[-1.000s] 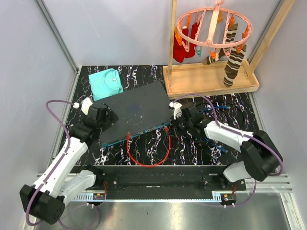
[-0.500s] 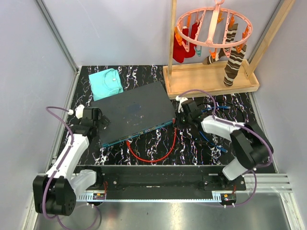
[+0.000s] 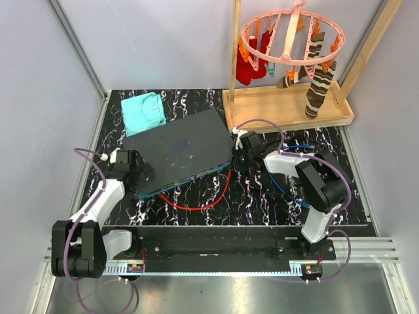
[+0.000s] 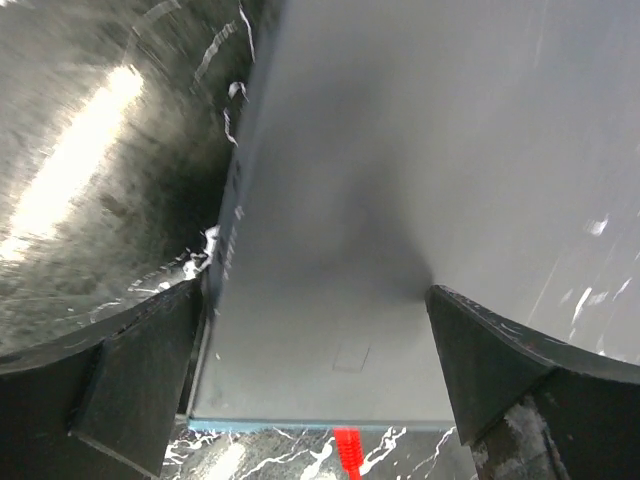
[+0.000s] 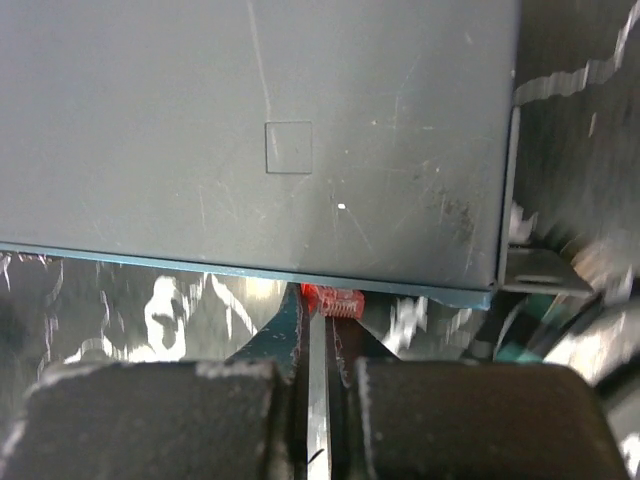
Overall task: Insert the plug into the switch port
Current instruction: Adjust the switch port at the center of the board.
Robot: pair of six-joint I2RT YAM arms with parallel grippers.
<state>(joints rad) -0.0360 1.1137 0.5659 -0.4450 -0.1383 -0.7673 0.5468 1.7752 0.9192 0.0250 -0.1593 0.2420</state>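
Note:
The switch (image 3: 180, 150) is a flat dark grey box lying slantwise mid-table, its teal front edge (image 3: 196, 176) facing me. A red cable (image 3: 196, 206) loops in front of it. One end, with a ribbed red boot (image 4: 346, 450), meets the teal edge near the left corner. My right gripper (image 3: 237, 159) is shut on the plug (image 5: 332, 299) at the cable's other end. The red plug touches the teal edge near the switch's right corner (image 5: 495, 290). My left gripper (image 3: 142, 173) is open, its fingers (image 4: 130, 385) resting against the switch at its left corner (image 4: 205, 410), one at the side edge and one on top.
A folded teal cloth (image 3: 144, 111) lies behind the switch. A wooden stand (image 3: 288, 111) with a pink sock hanger (image 3: 291, 36) fills the back right. Blue cables (image 3: 288, 190) lie under my right arm. Grey walls close in both sides.
My right gripper has carried the plug left and back to the switch's front edge, flattening the red loop. My left gripper has opened fully and drawn back toward the switch's left corner.

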